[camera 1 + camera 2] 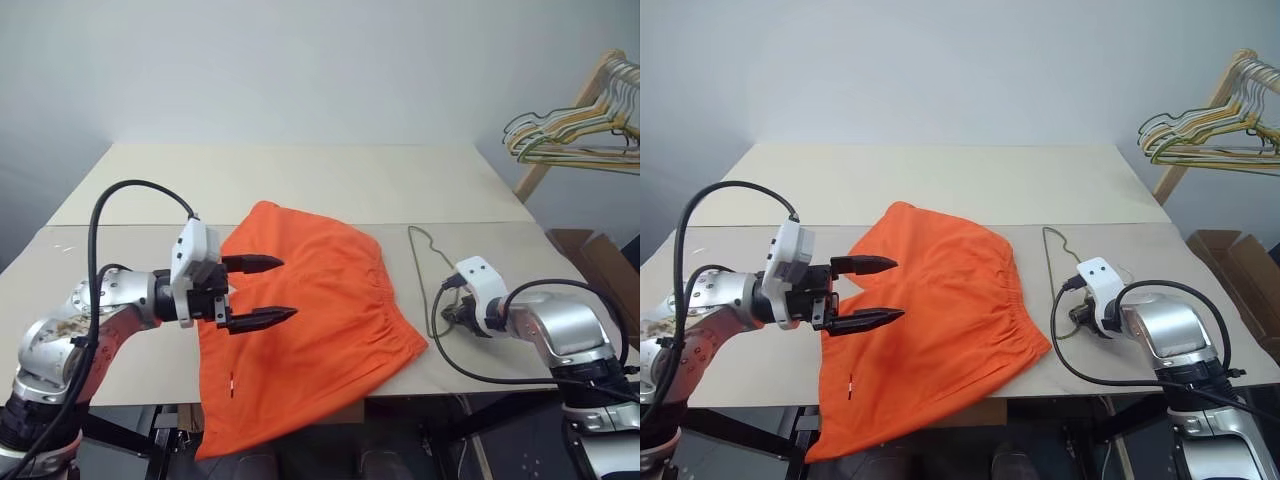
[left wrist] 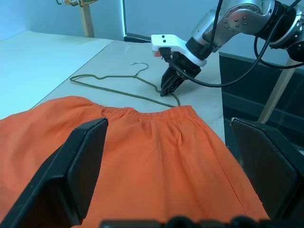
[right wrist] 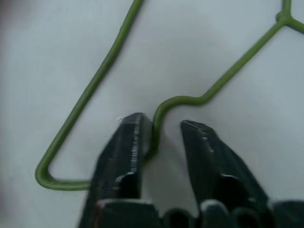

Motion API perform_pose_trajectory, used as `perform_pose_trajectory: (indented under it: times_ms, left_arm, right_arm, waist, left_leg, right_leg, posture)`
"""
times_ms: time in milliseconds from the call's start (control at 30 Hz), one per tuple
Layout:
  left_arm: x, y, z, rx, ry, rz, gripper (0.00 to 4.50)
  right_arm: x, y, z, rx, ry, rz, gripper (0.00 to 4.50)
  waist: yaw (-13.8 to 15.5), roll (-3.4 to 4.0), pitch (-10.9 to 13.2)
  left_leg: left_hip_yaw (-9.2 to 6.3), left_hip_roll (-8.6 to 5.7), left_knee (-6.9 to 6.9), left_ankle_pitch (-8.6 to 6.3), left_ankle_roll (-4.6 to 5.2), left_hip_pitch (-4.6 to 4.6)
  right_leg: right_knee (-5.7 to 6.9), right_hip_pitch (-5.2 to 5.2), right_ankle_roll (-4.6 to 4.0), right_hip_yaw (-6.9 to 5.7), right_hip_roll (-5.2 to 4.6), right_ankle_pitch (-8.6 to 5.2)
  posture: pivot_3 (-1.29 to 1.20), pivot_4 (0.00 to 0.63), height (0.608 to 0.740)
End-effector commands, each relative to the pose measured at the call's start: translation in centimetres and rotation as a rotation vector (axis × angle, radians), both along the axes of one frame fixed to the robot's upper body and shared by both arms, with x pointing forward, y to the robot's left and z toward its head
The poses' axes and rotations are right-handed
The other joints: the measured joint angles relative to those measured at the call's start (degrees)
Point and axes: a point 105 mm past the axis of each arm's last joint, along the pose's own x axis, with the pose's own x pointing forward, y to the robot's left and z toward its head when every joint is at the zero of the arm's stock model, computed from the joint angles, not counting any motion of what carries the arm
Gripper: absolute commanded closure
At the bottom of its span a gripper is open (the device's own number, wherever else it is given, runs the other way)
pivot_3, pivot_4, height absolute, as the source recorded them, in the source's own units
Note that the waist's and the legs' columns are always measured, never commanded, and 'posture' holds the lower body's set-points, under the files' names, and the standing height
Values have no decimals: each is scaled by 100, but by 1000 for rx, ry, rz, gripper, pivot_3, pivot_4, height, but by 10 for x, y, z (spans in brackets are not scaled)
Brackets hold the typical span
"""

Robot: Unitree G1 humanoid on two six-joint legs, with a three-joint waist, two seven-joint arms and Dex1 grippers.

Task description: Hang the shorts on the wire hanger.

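— Right wrist view has the right pincer (image 3: pixel 159 124) tip-down on the counter (image 1: pixel 300 170), with the hanger (image 3: pixel 95 83) wire running up between its two fingers. One finger (image 3: pixel 128 142) presses against the wire; the other stands a little off it, so the jaws are narrow but not clamped. I can't tell if it has a real hold.

— And the hanger itself?

— Flat on the counter, just right of the shorts (image 1: pixel 310 320), hook toward the right.

— The shorts?

— Spread out mid-counter, waistband toward the hanger, one leg drooping over the near edge. There's a small white tag near that edge.

— What about the left pincer (image 1: pixel 270 290)?

— Gaping wide, empty, hanging just above the shorts' left part and pointing across at the other arm.

— Anything else about?

— A bunch of hangers (image 1: pixel 575 130) on a wooden frame, off to the far right.
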Motion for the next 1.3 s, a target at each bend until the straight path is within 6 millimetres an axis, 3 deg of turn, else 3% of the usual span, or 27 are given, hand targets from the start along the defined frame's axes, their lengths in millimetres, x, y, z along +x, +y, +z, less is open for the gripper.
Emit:
perform_pose_trajectory:
  times_ms: [33,200,333,433,533,700,833,1033,1300]
  left_arm:
    - [-2,2,9,10,-52,1,0]
    - [2,3,11,8,-64,16,0]
    - [8,6,14,9,-85,40,0]
    - [15,9,19,14,-110,67,0]
    - [24,16,26,22,-147,99,0]
    - [37,23,42,11,-185,146,0]
    - [44,26,46,24,-179,180,0]
    - [59,25,28,151,-49,254,0]
    - [73,5,0,212,102,220,0]
  right_arm:
    - [2,-19,3,-48,-9,-90,4390]
    - [15,-30,22,-160,-137,-76,4481]
    - [40,-33,67,-367,-441,80,4481]
    - [52,-17,101,-501,-676,272,4481]
    - [51,16,127,-638,-889,588,4481]
    - [41,52,125,-891,-1072,1031,4481]
    - [38,71,124,-985,-1207,1217,4481]
    - [40,89,134,-1056,-1369,1326,4481]
    - [33,107,144,-1048,-1478,1399,4481]
  waist:
    - [7,-3,-2]
    - [-2,-2,-1]
    - [-26,17,10]
    - [-35,25,13]
    - [-68,25,13]
    - [-72,25,13]
    - [-51,25,13]
    - [-50,25,13]
    - [-50,24,12]
  left_leg:
    - [0,0,0,0,0,0]
    - [0,0,-1,0,0,-2]
    - [2,-2,-1,0,0,-11]
    - [2,-1,-5,0,0,-11]
    - [2,2,-7,0,0,-10]
    - [2,1,-7,0,-1,-9]
    - [2,0,-6,0,-1,-11]
    - [2,-1,-6,1,-2,-10]
    - [0,-3,-5,1,-2,-11]
  right_leg:
    - [-1,0,0,0,0,0]
    - [-1,-3,0,0,0,0]
    - [-1,-14,1,3,0,0]
    - [0,-18,2,3,0,-1]
    - [0,-18,2,3,4,-1]
    - [0,-18,1,3,2,-1]
    - [-1,-18,0,5,1,0]
    - [3,-20,-2,7,0,1]
    - [3,-18,-2,9,-1,1]
  posture:
    - [-18,43,740]
    - [-20,43,740]
    - [-21,41,740]
    - [-20,39,740]
    - [-16,33,740]
    - [-1,28,740]
    - [8,25,740]
    - [8,24,740]
    - [-11,18,740]
